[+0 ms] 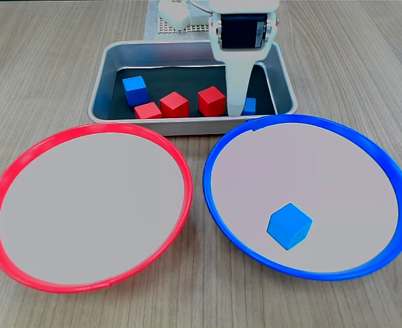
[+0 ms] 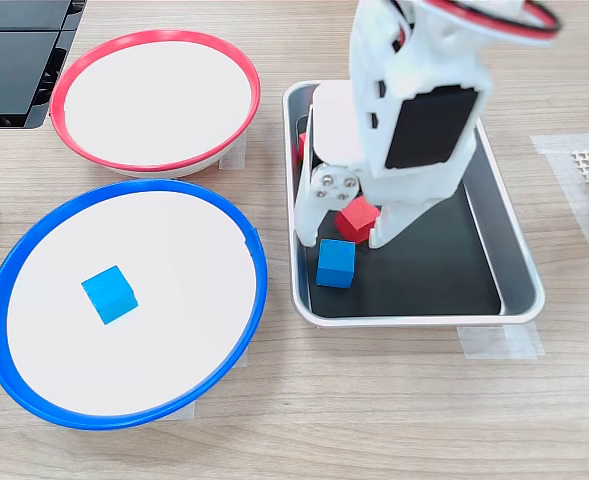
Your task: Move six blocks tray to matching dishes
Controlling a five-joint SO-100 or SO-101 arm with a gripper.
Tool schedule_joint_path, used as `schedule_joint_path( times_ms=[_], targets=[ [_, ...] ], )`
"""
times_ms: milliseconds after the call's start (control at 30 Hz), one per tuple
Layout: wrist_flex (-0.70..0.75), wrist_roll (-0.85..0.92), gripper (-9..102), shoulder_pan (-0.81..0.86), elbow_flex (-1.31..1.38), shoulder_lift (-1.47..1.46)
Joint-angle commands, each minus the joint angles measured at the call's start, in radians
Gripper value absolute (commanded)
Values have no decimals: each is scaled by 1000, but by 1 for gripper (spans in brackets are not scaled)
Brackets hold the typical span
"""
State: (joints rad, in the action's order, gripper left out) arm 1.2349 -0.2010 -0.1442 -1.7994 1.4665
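One block done so far: we see a blue cube [image 1: 289, 226] resting in the blue-rimmed dish [image 1: 222, 205], apart from the rim. Red-rimmed dish [image 1: 9, 171] holds nothing yet. Five left in the tray [image 1: 112, 58]: three red cubes [image 1: 174, 104], a blue cube [image 1: 135, 90] at the left in that fixed view, and another blue cube [image 2: 336, 263] near the tray wall on the dish side. Our gripper [image 2: 339, 235] is down inside the tray, jaws spread, straddling that blue one; nothing gripped as far as we can judge. Roughly a sixth complete.
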Motion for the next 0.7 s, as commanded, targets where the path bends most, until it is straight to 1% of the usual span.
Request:
schedule_joint_path(
  times_ms=[0, 100, 233, 267, 300, 333, 400, 433, 467, 500, 567, 600, 633, 667],
  targets=[
    [-26, -17, 18, -17, 43, -26],
    [-31, -29, 15, -38, 84, -74],
    [-37, -17, 2, -64, 135, -101],
    [-32, -6, 0, -67, 144, -98],
    [-17, 3, 0, -69, 147, -86],
    [14, 21, 0, -72, 149, -61],
    [146, 83, 0, -71, 190, 8],
    [267, 120, 0, -52, 275, 72],
    [316, 123, 0, -34, 373, 104],
    [327, 115, 0, -21, 459, 109],
    [310, 94, 0, -14, 592, 75],
    [275, 75, 0, -12, 676, 26],
    [232, 69, 0, -15, 709, -14],
    [133, 69, 0, -28, 732, -92]
  ],
)
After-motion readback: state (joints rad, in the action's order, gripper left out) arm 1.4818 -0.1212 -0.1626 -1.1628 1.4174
